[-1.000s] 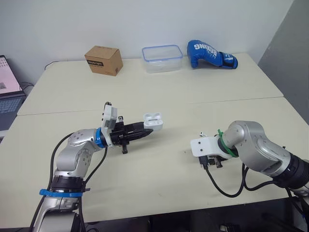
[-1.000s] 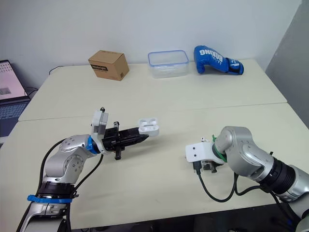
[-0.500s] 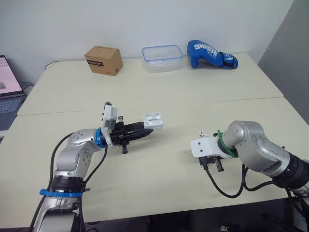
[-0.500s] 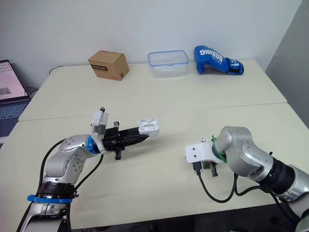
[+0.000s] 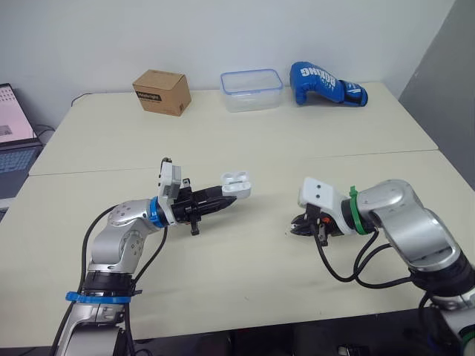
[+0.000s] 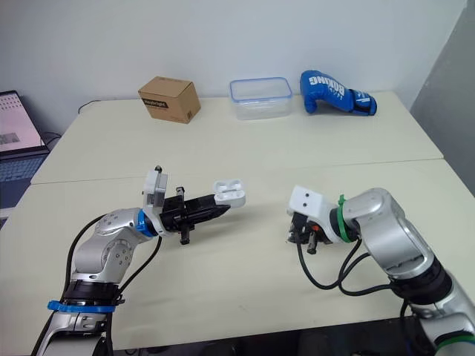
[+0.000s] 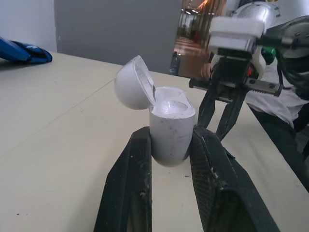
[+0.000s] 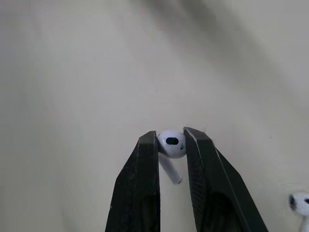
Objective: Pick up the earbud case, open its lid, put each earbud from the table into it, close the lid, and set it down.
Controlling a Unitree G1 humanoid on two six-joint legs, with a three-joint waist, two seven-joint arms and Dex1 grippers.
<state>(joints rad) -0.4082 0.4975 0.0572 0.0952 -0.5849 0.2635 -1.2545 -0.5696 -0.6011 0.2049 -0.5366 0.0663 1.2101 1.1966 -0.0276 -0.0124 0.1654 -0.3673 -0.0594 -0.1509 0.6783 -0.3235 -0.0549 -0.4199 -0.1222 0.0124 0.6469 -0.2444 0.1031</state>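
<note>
From the head camera: the left fingers [image 5: 213, 202] are clamped on the earbud case [image 5: 236, 185], holding it up over the near left-centre of the bench [image 5: 245, 148], lid flipped open and both sockets facing up. Off to the right, well apart from the case, the right fingers [image 5: 303, 225] point down low at the benchtop; whatever sits between them is too small to make out from up here. Along the far edge, left to right: a cardboard box [image 5: 161, 91], a clear plastic container [image 5: 251, 89] and a blue boxing glove [image 5: 324, 83]. A laptop [image 5: 15, 133] sits off the left end.

Over to the left wrist camera: the left fingers [image 7: 140, 159] squeeze the white case [image 7: 171, 128] on both sides of its lower body, and it stands upright between them. The lid [image 7: 135, 89] hangs back on its hinge, tipped away from the opening. Beyond the case, the right fingers [image 7: 231, 110] angle down towards the bench.

Now the right wrist camera: the right fingers [image 8: 147, 164] are closed on an earbud [image 8: 171, 142], pinching its rounded head with the stem trailing back between them. A second earbud [image 8: 299, 203] lies on the bench nearby, apart from the fingers
</note>
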